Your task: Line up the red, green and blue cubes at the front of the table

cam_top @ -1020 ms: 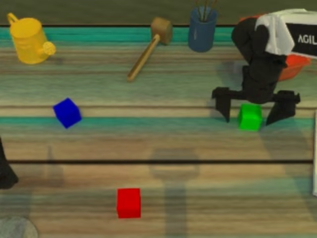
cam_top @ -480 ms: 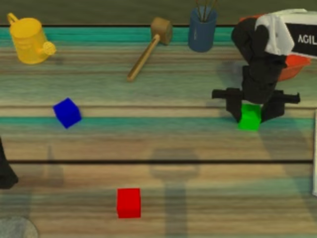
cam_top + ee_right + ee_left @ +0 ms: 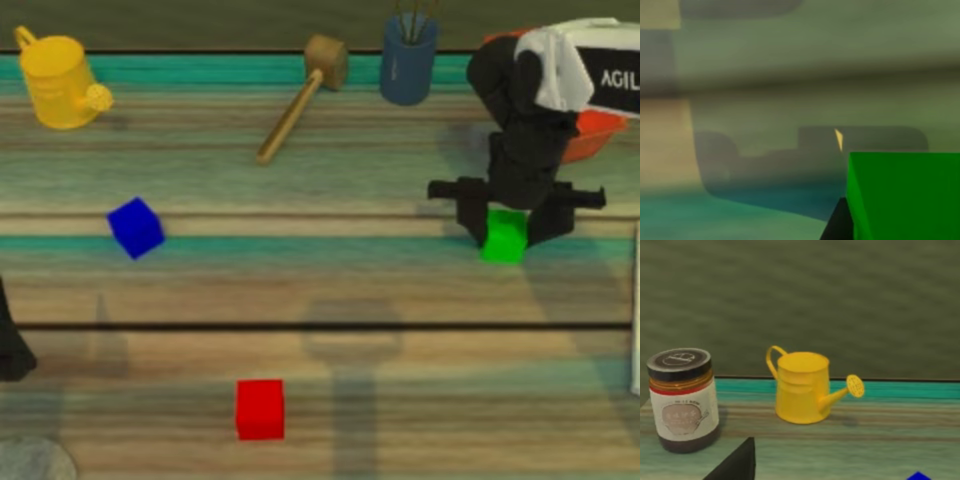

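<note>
Three cubes lay on the table (image 3: 330, 270) in the top view. The green cube (image 3: 503, 236) sat toward the right side, pinched between the two closed-in fingers of the right gripper (image 3: 512, 222), one finger against each side of it. The blue cube (image 3: 135, 227) rested tilted on the left side, well apart from the red cube (image 3: 260, 409), which sat near the front edge around the middle. The left arm (image 3: 12, 340) stayed at the left edge, a dark finger of its gripper in view. Along the back stood a yellow watering can (image 3: 60, 80), a wooden mallet (image 3: 300, 95), a dark blue cup (image 3: 408, 58) and an orange bin (image 3: 590, 135) half hidden behind the right arm.

From the left wrist, the watering can (image 3: 804, 387) stood beside a lidded jar (image 3: 682, 400), and a corner of the blue cube (image 3: 918, 476) showed.

From the right wrist, the green cube (image 3: 905, 195) filled the near corner over the planks.
</note>
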Motion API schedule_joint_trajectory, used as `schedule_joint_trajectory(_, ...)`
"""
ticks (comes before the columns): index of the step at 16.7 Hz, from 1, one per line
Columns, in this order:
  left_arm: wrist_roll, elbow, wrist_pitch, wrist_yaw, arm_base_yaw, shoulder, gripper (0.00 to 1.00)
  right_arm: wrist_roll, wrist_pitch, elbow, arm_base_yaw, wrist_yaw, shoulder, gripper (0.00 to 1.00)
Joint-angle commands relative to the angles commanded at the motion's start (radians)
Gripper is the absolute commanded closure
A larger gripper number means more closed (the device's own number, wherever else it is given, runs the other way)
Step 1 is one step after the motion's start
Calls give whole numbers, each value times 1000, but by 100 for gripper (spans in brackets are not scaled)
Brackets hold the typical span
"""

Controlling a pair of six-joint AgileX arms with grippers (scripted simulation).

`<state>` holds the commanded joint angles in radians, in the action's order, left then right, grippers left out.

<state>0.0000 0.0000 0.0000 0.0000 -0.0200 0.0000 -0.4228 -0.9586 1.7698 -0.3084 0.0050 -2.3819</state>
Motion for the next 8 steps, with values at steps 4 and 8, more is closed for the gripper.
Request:
schedule_joint_trajectory(4, 0, 0, 0, 0, 0, 0, 0, 3, -46, 34, 0, 5, 23, 100)
schedule_joint_trajectory(8, 0, 0, 0, 0, 0, 0, 0, 2, -189, 125, -4, 4, 65, 100)
